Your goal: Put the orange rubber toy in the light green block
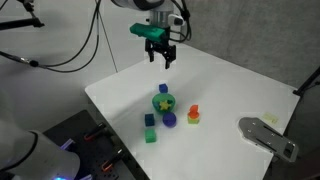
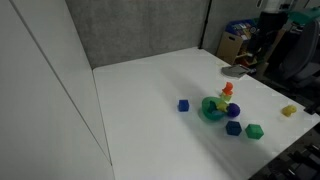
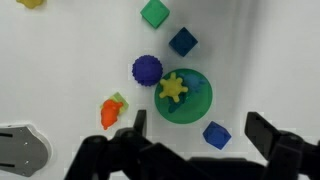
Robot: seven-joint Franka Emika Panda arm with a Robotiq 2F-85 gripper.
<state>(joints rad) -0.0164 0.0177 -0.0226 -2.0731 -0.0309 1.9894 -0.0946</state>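
Note:
The orange rubber toy [image 1: 194, 114] stands upright on the light green block, right of the cluster of pieces. It also shows in an exterior view [image 2: 228, 90] and in the wrist view [image 3: 113, 110]. A yellow piece [image 2: 289, 111] lies apart near the table's edge; in the wrist view only its edge shows at the top left [image 3: 30, 3]. My gripper [image 1: 160, 50] hangs open and empty high above the far side of the table. In the wrist view its fingers [image 3: 199, 127] straddle a blue cube [image 3: 216, 134] far below.
A green round piece with a yellow star [image 1: 164, 102], a purple ball [image 1: 170, 119], two blue cubes [image 1: 163, 89] [image 1: 150, 120] and a darker green cube [image 1: 151, 136] cluster mid-table. A grey metal piece [image 1: 268, 135] lies at the table's edge beyond the toy.

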